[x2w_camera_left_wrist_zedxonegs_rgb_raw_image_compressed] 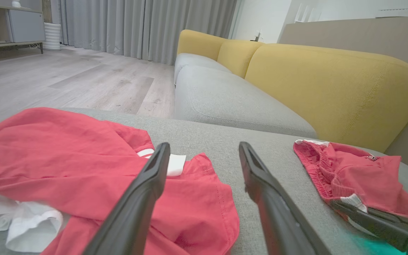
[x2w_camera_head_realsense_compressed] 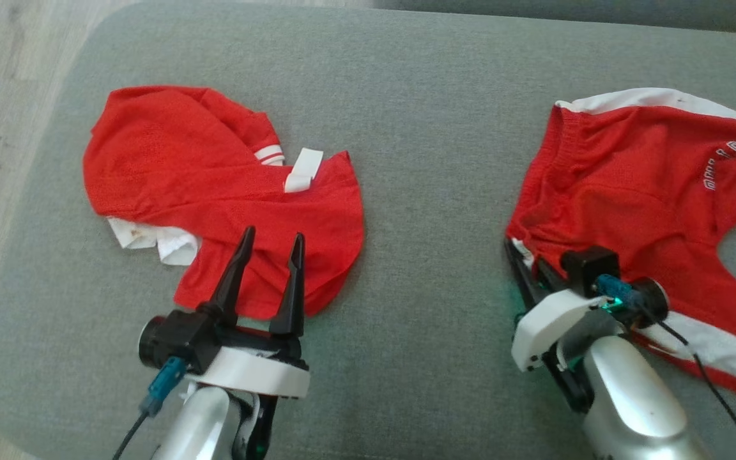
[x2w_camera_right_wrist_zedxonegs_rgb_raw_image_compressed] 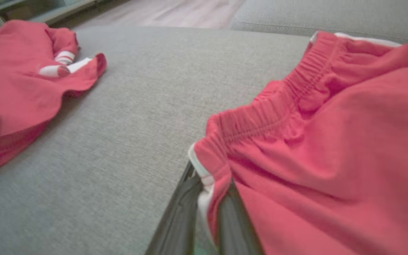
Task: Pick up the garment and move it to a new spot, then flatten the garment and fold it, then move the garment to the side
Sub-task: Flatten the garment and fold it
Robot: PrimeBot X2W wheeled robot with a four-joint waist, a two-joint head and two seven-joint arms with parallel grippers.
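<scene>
Right gripper (x2w_camera_right_wrist_zedxonegs_rgb_raw_image_compressed: pixel 209 181) pinches the waistband corner of red white-trimmed shorts (x2w_camera_head_realsense_compressed: pixel 630 185) at three o'clock; left gripper (x2w_camera_head_realsense_compressed: pixel 272 246), fully open, hovers over a crumpled red shirt (x2w_camera_head_realsense_compressed: pixel 214 185) at nine o'clock.

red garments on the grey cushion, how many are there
2: a red top on the left, by the open left gripper, and red shorts on the right, waistband corner pinched in the right gripper.
</scene>
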